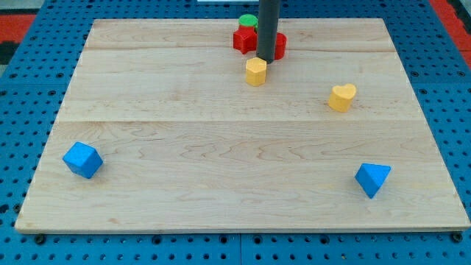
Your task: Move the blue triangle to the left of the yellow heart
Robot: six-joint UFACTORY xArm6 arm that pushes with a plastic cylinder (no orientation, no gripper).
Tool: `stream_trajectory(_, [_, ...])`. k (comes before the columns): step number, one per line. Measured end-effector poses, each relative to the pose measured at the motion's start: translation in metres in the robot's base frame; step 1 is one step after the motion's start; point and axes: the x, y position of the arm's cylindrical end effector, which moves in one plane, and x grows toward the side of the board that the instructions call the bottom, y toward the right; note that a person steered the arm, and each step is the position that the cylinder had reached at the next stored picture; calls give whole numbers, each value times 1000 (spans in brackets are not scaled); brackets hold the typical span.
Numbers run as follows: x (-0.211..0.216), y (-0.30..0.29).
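The blue triangle (372, 178) lies near the board's bottom right corner. The yellow heart (342, 96) sits above it, at the right of the board's middle. My rod comes down from the view's top and my tip (266, 59) rests just above a yellow hexagon-like block (255, 71), in front of the red block (250, 40). The tip is far from the blue triangle, up and to its left.
A green round block (248, 20) sits behind the red block at the top centre, partly hidden by the rod. A blue cube (82, 160) lies near the bottom left. The wooden board (184, 147) rests on a blue pegboard.
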Motion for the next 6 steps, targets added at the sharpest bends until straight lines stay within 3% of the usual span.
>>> stream_trajectory(1, [1,-36])
stream_trajectory(2, [41,11])
stream_trajectory(3, [47,48])
stream_trajectory(4, [43,-29])
stream_trajectory(5, [68,-52])
stream_trajectory(6, [94,59])
